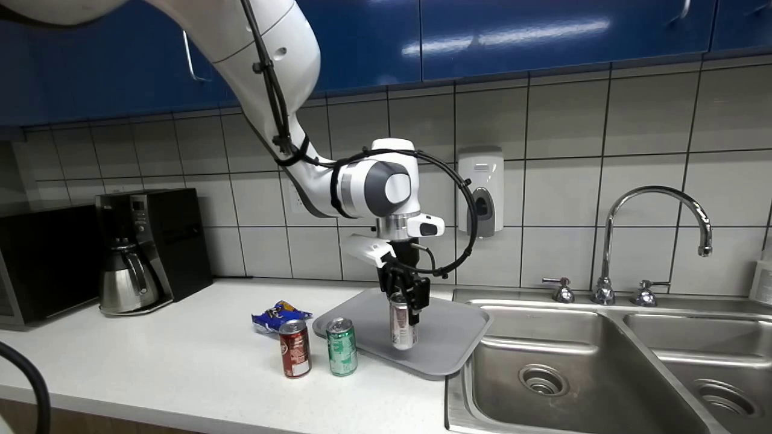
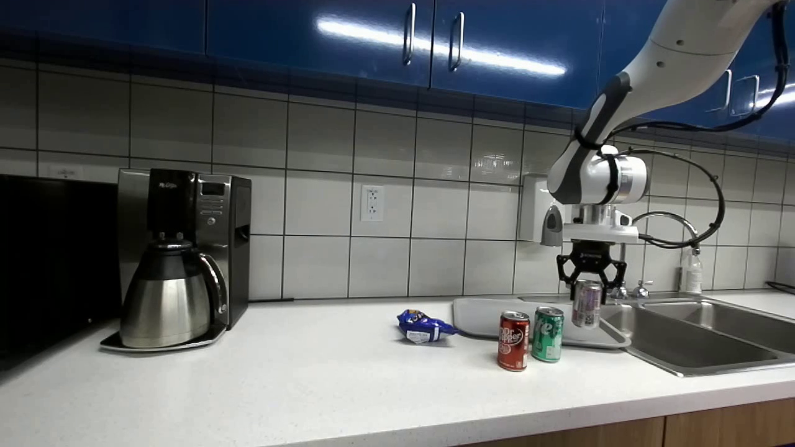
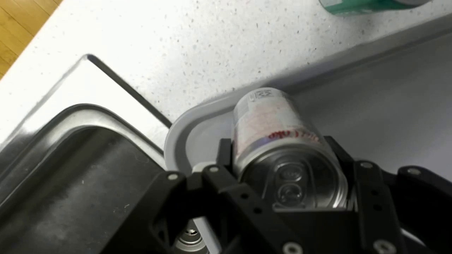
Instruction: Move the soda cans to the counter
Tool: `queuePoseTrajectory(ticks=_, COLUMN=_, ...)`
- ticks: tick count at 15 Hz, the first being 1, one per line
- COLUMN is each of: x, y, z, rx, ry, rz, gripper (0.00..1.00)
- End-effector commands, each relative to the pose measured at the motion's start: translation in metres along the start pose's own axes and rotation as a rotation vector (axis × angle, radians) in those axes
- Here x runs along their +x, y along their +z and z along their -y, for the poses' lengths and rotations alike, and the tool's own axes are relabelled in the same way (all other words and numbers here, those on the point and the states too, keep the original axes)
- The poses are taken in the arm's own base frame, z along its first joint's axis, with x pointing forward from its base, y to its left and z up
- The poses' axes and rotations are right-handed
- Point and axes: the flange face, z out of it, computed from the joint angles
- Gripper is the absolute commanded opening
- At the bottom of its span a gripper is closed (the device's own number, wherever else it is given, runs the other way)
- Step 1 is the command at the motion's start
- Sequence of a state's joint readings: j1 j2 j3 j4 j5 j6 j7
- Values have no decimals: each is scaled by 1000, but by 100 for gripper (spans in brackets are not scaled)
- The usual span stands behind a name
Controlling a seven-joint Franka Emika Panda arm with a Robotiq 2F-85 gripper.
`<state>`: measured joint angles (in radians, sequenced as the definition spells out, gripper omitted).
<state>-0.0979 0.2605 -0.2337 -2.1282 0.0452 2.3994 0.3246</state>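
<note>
We've the silver can [image 3: 287, 151] gripped betw. fingers [image 3: 224, 152] over the tray [image 3: 381, 106]. Prob. b/c it's due on the desk [image 2: 348, 372] next.

You have a black claw [image 2: 588, 293], red can [image 2: 513, 341], green can [image 2: 548, 336], red-lettered silver can [image 3: 275, 123] and speckled white tabletop [image 3: 219, 42].

Silver Diet Coke can [image 3: 275, 121]: pinched in the gripper [image 2: 587, 294], near upright, tab end toward the wrist; base contact unclear. Green can [image 1: 342, 349]: stands upright on counter [image 1: 211, 343], near the gripper. Red Dr Pepper can [image 2: 513, 343]: also upright on counter, just beside the green, farther from the gripper.
</note>
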Motion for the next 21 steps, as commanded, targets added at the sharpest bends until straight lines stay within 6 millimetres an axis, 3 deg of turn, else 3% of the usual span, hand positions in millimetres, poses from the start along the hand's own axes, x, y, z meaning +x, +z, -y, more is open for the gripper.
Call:
queuePoseTrajectory(ticks=1, x=-30, y=-11, z=3, rx=4, ry=-21, rz=-12, gripper=38)
queuePoseTrajectory(ticks=10, x=-65, y=8, z=-7, rx=-34, ry=-39, rz=3, gripper=38)
queuePoseTrajectory(ticks=21, x=-76, y=30, z=-19, rx=-58, ry=-40, rz=39, gripper=38)
